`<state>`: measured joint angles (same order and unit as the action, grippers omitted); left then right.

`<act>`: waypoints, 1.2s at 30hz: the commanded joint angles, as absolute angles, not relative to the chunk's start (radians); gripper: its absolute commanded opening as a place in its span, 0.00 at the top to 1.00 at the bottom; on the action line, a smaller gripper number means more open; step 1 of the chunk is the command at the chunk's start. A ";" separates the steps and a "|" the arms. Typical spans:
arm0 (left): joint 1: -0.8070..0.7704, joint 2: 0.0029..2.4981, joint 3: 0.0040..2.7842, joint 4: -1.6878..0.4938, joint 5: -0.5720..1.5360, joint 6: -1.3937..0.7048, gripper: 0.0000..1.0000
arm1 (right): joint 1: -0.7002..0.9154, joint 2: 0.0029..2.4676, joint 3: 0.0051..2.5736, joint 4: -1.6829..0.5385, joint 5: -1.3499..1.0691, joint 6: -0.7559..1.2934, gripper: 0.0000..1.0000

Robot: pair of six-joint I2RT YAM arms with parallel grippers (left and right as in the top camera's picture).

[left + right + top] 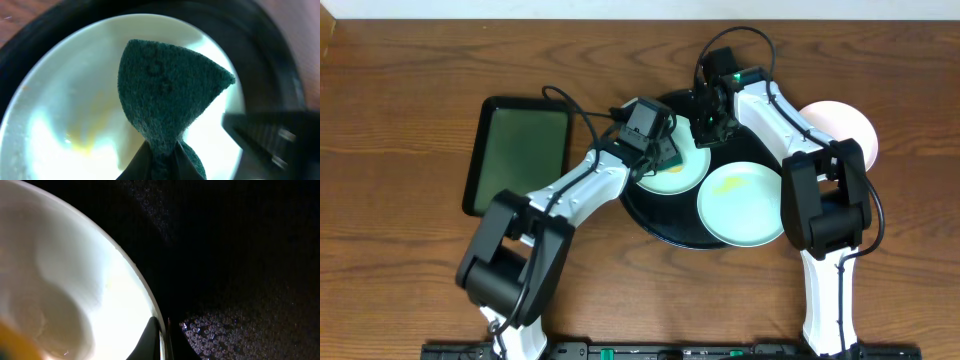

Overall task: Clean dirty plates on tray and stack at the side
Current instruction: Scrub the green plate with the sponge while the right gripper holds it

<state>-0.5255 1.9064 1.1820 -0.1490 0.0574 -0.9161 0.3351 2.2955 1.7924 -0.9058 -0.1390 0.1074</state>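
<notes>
Plates in play: three, all small, round, shallow and glossy. We log the white plate with a yellowish smear (678, 178) on the upper-left part of the large round black glossy tray (660, 225). A second, pale mint plate (742, 203), carrying its own yellow streak (728, 185), lies on the tray's lower-right part, just beside the first. A third, pale pinkish-white plate (850, 125) sits off the tray to the right on the brown wood-grain tabletop (410, 120), partly hidden by the right arm. We judge this to be the stacking spot.

Left gripper (161, 157) is pinching a dark green scouring pad (167, 85) by its lower corner, so the pad fans out over the first plate's well. The smear (80, 142) lies beside the pad, not under it, so we judge the scrubbing unfinished. We cannot tell whether the pad touches the glaze.

Right gripper (161, 337) appears pressed onto this plate's rim, one finger inside and one outside, on the side away from the pad. We read that as bracing, so the plate does not skate on the slick tray.

Surface: the tabletop looks matte. A rectangular black tray with green inside (520, 150) lies left of the round tray, apart from it. Only a white strip beyond the tabletop's far edge shows.
</notes>
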 commanded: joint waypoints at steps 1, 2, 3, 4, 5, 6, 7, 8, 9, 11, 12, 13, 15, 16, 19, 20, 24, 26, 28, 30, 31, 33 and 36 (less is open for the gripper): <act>-0.520 1.960 1.180 -0.142 -0.016 -0.964 0.92 | 0.347 2.390 1.771 -0.902 -0.105 0.126 0.99; -0.521 1.974 1.180 -0.139 -0.016 -0.964 0.92 | 0.347 2.390 1.771 -0.902 -0.105 0.126 0.99; -0.521 1.990 1.180 -0.136 -0.015 -0.964 0.92 | 0.347 2.390 1.771 -0.902 -0.105 0.126 0.99; -0.521 2.008 1.180 -0.137 -0.014 -0.964 0.92 | 0.347 2.391 1.771 -0.901 -0.105 0.126 0.99; -0.521 2.022 1.180 -0.143 -0.012 -0.963 0.92 | 0.347 2.390 1.771 -0.901 -0.105 0.126 0.99; -0.521 2.034 1.180 -0.158 -0.013 -0.963 0.92 | 0.347 2.390 1.771 -0.902 -0.105 0.126 0.99; -0.519 2.040 1.180 -0.177 -0.019 -0.963 0.92 | 0.347 2.390 1.771 -0.902 -0.105 0.126 0.99; -0.516 2.041 1.180 -0.202 -0.037 -0.963 0.92 | 0.347 2.390 1.771 -0.902 -0.105 0.126 0.99; -0.511 2.040 1.180 -0.233 -0.073 -0.962 0.92 | 0.347 2.390 1.771 -0.901 -0.105 0.126 0.99; -0.499 2.030 1.180 -0.285 -0.136 -0.952 0.92 | 0.347 2.390 1.771 -0.901 -0.105 0.126 0.99; -0.492 2.023 1.180 -0.308 -0.162 -0.939 0.93 | 0.347 2.390 1.771 -0.901 -0.105 0.126 0.99; -0.482 2.014 1.180 -0.331 -0.186 -0.929 0.93 | 0.347 2.390 1.771 -0.902 -0.105 0.126 0.99; -0.461 1.991 1.180 -0.377 -0.232 -0.925 0.93 | 0.347 2.390 1.771 -0.902 -0.105 0.126 0.99; -0.448 1.974 1.180 -0.399 -0.254 -0.921 0.92 | 0.347 2.390 1.771 -0.902 -0.105 0.126 0.99; -0.428 1.930 1.180 -0.406 -0.259 -0.891 0.93 | 0.347 2.390 1.771 -0.900 -0.105 0.126 0.99; -0.425 1.916 1.180 -0.403 -0.259 -0.891 0.93 | 0.347 2.390 1.771 -0.899 -0.105 0.126 0.99; -0.432 1.877 1.180 -0.351 -0.210 -0.892 0.92 | 0.347 2.390 1.771 -0.902 -0.105 0.126 0.99; -0.437 1.878 1.180 -0.303 -0.103 -0.892 0.93 | 0.347 2.390 1.771 -0.902 -0.105 0.126 0.99; -0.446 1.884 1.180 -0.250 -0.002 -0.892 0.92 | 0.347 2.390 1.771 -0.902 -0.105 0.126 0.99; -0.459 1.891 1.180 -0.192 0.074 -0.892 0.92 | 0.347 2.390 1.771 -0.901 -0.106 0.126 0.99; -0.466 1.895 1.180 -0.171 0.095 -0.892 0.92 | 0.347 2.390 1.771 -0.901 -0.106 0.126 0.99; -0.485 1.900 1.180 -0.131 0.132 -0.892 0.92 | 0.347 2.390 1.771 -0.901 -0.105 0.126 0.99; -0.515 1.908 1.180 -0.113 0.137 -0.892 0.92 | 0.347 2.390 1.771 -0.901 -0.106 0.126 0.99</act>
